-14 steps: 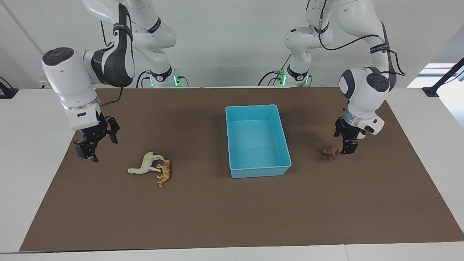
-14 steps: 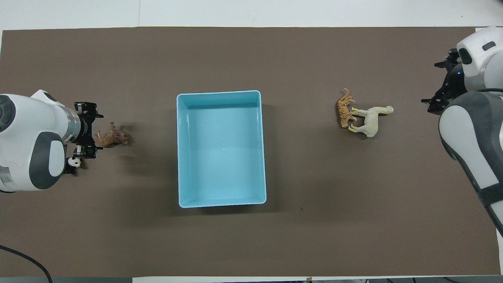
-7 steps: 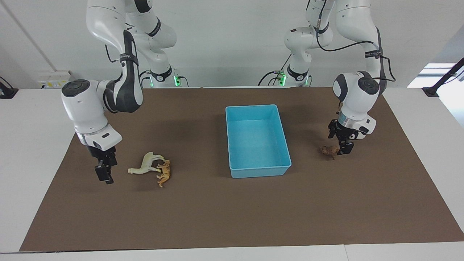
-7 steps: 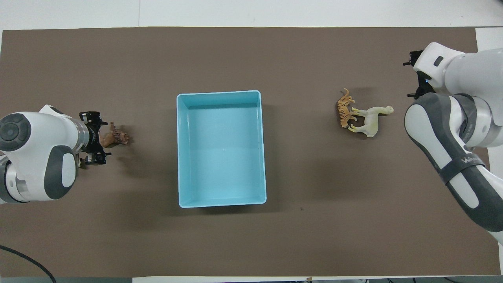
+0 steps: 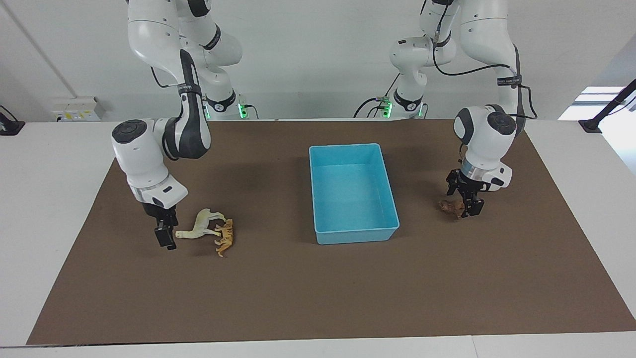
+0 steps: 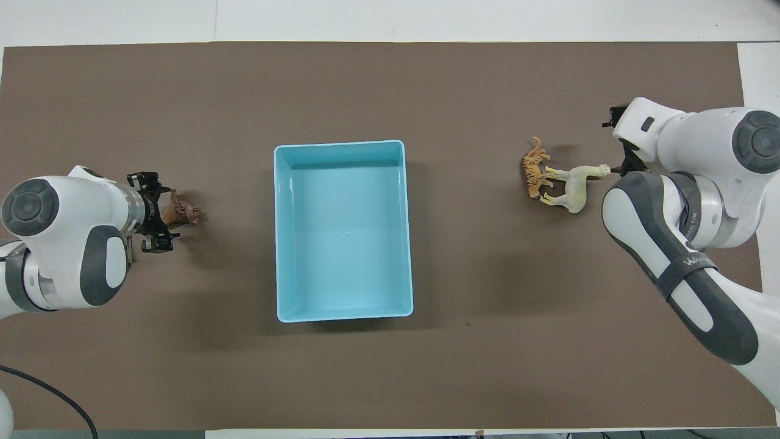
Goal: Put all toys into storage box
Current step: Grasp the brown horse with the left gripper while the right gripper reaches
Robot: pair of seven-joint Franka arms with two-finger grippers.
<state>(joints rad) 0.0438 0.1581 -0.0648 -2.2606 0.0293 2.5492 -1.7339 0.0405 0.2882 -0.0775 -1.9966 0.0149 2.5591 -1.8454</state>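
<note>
The light blue storage box (image 5: 354, 232) (image 6: 344, 244) stands empty mid-table. A brown lion (image 5: 448, 206) (image 6: 184, 213) lies toward the left arm's end. My left gripper (image 5: 463, 201) (image 6: 152, 211) is open, low over the lion's rear end. A cream horse (image 5: 201, 224) (image 6: 573, 186) and an orange tiger (image 5: 226, 238) (image 6: 533, 177) lie touching toward the right arm's end. My right gripper (image 5: 162, 228) (image 6: 615, 139) is open, low beside the horse's head. The panda is hidden.
A brown mat (image 5: 318, 293) (image 6: 426, 91) covers most of the white table (image 5: 44, 199). The left arm's body (image 6: 67, 244) covers the mat at its end. The right arm's forearm (image 6: 688, 262) hangs over the mat nearer to the robots than the horse.
My right gripper has swung in from the table's end and dropped to the horse's head. My left gripper has crept over the lion, and the arm now covers the panda.
</note>
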